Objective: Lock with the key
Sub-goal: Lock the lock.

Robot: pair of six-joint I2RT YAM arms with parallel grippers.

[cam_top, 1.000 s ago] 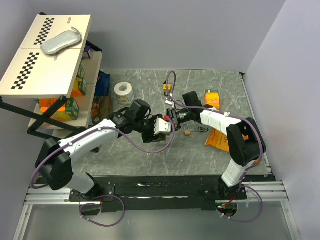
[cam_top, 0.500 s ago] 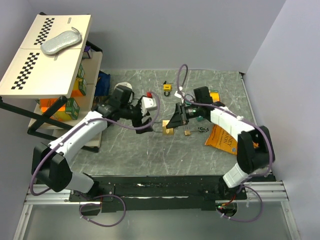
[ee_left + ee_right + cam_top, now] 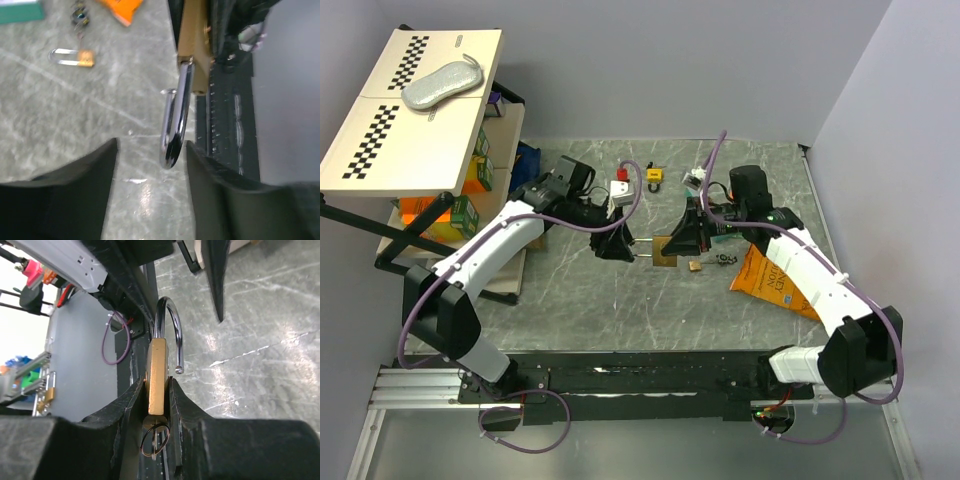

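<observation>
My right gripper (image 3: 157, 385) is shut on the body of a brass padlock (image 3: 157, 365) and holds it above the table. Its silver shackle (image 3: 169, 325) stands open, one leg free. A key with a ring (image 3: 154, 437) sits in the lock's bottom. In the top view the padlock (image 3: 665, 250) hangs between both grippers. My left gripper (image 3: 150, 170) is open, and the bend of the shackle (image 3: 175, 125) lies between its fingers (image 3: 100, 195), touching neither. In the top view the left gripper (image 3: 623, 245) is just left of the lock and the right gripper (image 3: 682, 238) just right of it.
A small brass padlock (image 3: 694, 266) and a bunch of keys (image 3: 724, 260) lie on the table near an orange bag (image 3: 770, 282). A yellow padlock (image 3: 653, 176) lies at the back. A shelf with boxes (image 3: 450, 200) stands at the left.
The right gripper has lifted the padlock and drawn back to the right. The left gripper pulled away to the left, then came back so that its open fingers flank the shackle.
</observation>
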